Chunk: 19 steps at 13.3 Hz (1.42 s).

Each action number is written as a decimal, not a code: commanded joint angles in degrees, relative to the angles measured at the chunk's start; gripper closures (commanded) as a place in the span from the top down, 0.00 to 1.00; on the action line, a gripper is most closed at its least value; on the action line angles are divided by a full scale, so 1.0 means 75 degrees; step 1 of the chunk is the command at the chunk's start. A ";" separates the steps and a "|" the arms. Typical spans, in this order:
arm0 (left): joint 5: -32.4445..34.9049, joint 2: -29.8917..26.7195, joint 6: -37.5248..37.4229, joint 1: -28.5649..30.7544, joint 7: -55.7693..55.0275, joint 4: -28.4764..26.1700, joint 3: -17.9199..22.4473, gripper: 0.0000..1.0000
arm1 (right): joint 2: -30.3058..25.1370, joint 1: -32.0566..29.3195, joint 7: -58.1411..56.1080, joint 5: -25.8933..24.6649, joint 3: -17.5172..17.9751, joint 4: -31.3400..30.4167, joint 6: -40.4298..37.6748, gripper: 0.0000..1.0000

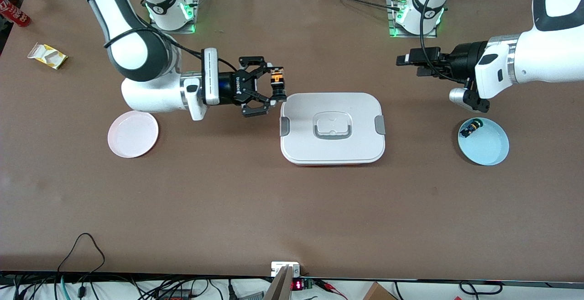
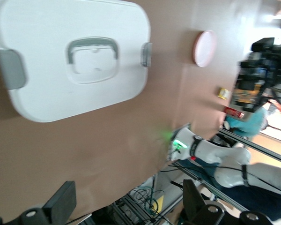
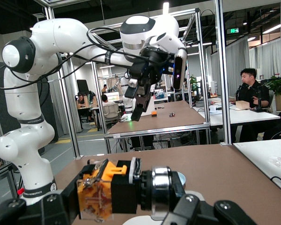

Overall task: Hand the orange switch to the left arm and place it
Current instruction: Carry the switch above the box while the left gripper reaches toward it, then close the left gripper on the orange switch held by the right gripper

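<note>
Brown tabletop [image 1: 228, 199] fills the front view, with the white lidded box [image 1: 332, 128] at its centre as the obstacle to be cleared. The right gripper [image 1: 277, 84] hangs just beside the box's corner at the right arm's end, fingers clamped on the orange switch [image 1: 276, 77], carried in the air so it can cross over rather than bump the lid. The left gripper [image 1: 413, 62] is in motion above the table toward the left arm's end, well apart from the box, fingers spread, turned toward the box, probably to receive the switch. Below it a pale blue plate [image 1: 486, 147] holds a small black switch [image 1: 471, 128]; a pink plate [image 1: 132, 134] lies empty near the right arm.

Seen from the left wrist, the box [image 2: 75, 56] lies below and the right gripper [image 2: 253, 82] with its orange load shows blurred.

Seen from the right wrist, the orange switch [image 3: 124, 187] sits crosswise between the fingers, and the left gripper [image 3: 139, 101] faces it, open.
</note>
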 commanded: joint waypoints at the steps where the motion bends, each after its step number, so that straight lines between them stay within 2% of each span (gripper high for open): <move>1: -0.1175 0.0300 0.0152 -0.0028 0.1069 -0.0087 -0.0045 1.00 | 0.0015 0.0429 -0.0003 0.0524 -0.0002 0.0022 0.0687 0.09; 3: -0.2159 0.0290 0.0992 -0.0203 0.2277 -0.0647 -0.0220 1.00 | 0.0050 0.0653 -0.0003 0.0830 -0.0002 0.0022 0.0934 0.09; 5: -0.3401 0.0091 0.2000 -0.0205 0.2748 -0.1491 -0.0676 1.00 | 0.0085 0.0783 -0.0003 0.0959 -0.0002 0.0022 0.1110 0.09; 9: -0.4389 -0.0074 0.3303 -0.0205 0.2973 -0.2173 -0.1462 1.00 | 0.0144 0.1146 0.0020 0.1522 -0.0002 0.0034 0.1228 0.09; 11: -0.4717 -0.0144 0.3505 -0.0204 0.2891 -0.2420 -0.1651 1.00 | 0.0144 0.1205 0.0020 0.1522 -0.0002 0.0046 0.1532 0.09; 14: -0.5724 -0.0331 0.3505 -0.0228 0.2868 -0.3087 -0.1686 1.00 | 0.0132 0.1334 0.0032 0.1523 -0.0002 0.0128 0.1731 0.09; 15: -0.5820 -0.0332 0.3540 -0.0205 0.2856 -0.3112 -0.1860 1.00 | 0.0132 0.1334 0.0032 0.1523 -0.0002 0.0128 0.1756 0.09; 17: -0.5879 -0.0332 0.3797 -0.0216 0.2600 -0.3136 -0.1932 0.95 | 0.0132 0.1334 0.0020 0.1523 -0.0002 0.0128 0.1744 0.09; 18: -0.5891 -0.0332 0.3903 -0.0228 0.2552 -0.3136 -0.2014 0.89 | 0.0109 0.1322 0.0032 0.1523 -0.0002 0.0139 0.1744 0.09; 19: -0.5972 -0.0332 0.4031 -0.0205 0.2551 -0.3124 -0.2165 0.75 | 0.0097 0.1310 0.0032 0.1523 -0.0002 0.0139 0.1732 0.09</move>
